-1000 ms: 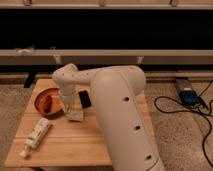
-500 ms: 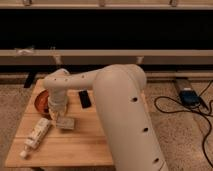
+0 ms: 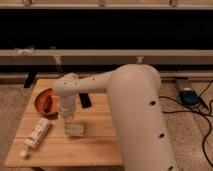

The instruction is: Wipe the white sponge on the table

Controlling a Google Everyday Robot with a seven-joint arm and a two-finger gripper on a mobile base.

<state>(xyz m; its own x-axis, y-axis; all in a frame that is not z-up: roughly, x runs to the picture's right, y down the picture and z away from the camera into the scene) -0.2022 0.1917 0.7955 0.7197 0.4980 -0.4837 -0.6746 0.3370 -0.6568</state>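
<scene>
**Desk:** Where is the gripper?

**Me:** My gripper (image 3: 71, 125) points straight down at the left-middle of the table (image 3: 100, 145), right on top of the sponge (image 3: 75, 130). From the table's centre, that spot is at about 9 o'clock. The arm (image 3: 135, 110) sweeps in from 4 o'clock and fills the right half of my view, so the wrist covers most of the fingers.

**Desk:** Is it holding the sponge?

**Me:** I cannot tell. The fingers are hidden behind the wrist, and all I see is that the tip meets the sponge. The sponge lies flat on the planks.

**Desk:** What else is on the table?

**Me:** 3 things. A white bottle (image 3: 37, 134) lies on its side at 9 o'clock from the sponge, near it but apart, with its cap towards the front-left corner. An orange bowl (image 3: 45, 101) sits at 10 o'clock, near the back-left corner, with something dark inside. A black device (image 3: 85, 100) lies at 12 o'clock, just beyond the wrist.
</scene>
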